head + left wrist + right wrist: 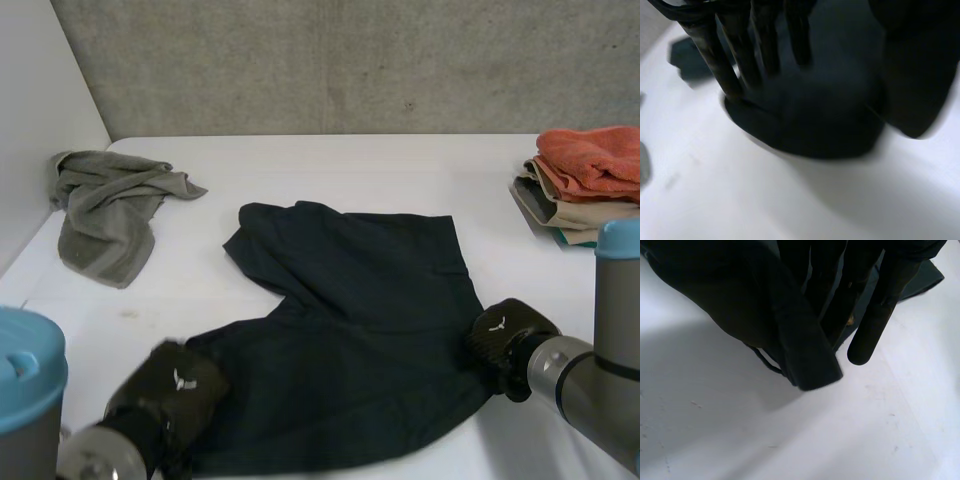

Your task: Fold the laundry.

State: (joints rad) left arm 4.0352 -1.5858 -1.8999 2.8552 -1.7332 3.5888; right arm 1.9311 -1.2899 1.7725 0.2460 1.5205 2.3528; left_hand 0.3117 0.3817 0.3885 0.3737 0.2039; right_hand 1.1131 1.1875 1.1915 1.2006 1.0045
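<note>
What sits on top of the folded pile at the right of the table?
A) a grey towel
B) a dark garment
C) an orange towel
C: the orange towel tops the folded pile; the grey towel lies at the left, the dark garment in the middle.

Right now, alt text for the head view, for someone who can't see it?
A dark garment lies spread on the white table, left hand at its near left corner, right hand at its right edge. A crumpled grey towel lies far left, a stack of folded laundry far right.
</note>
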